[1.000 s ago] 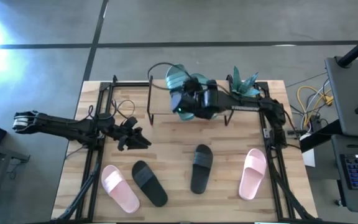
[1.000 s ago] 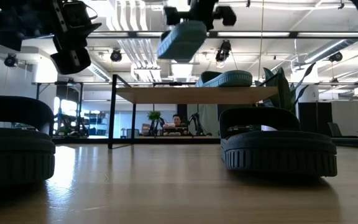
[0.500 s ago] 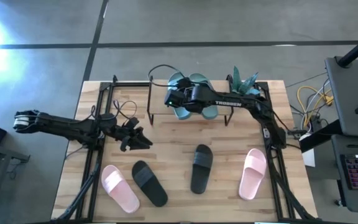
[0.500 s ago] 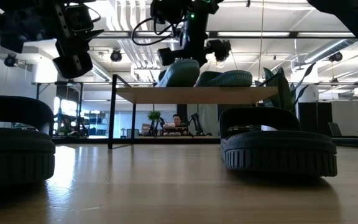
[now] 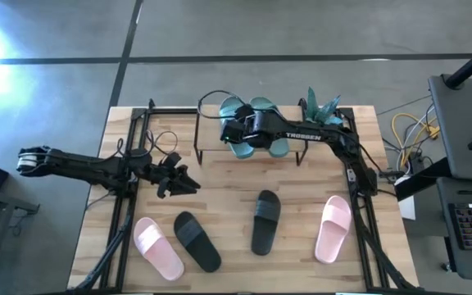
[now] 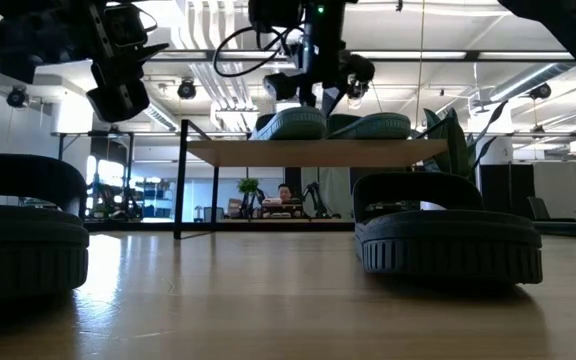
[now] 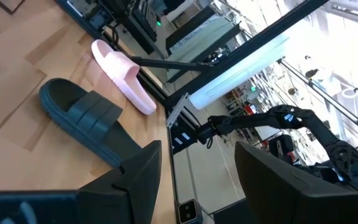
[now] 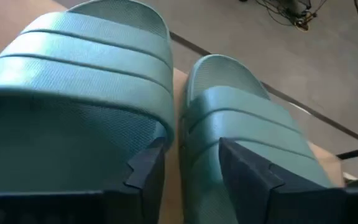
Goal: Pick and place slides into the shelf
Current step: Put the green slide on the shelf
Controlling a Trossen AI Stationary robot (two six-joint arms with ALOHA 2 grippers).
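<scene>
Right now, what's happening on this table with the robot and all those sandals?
The right end effector is over the shelf, at a teal slide set down beside its mate; its fingers are apart, so it looks to be letting go. Two black slides and two pink slides lie on the table. The left end effector waits open over the table's left side.

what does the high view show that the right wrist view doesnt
Only the high view shows the whole layout: the left gripper open above the table, two black slides and two pink slides lying on the table. Only the right wrist view shows the teal straps' ridges up close, with the right gripper open around one strap. Both show the teal slides lying side by side on the shelf.
</scene>
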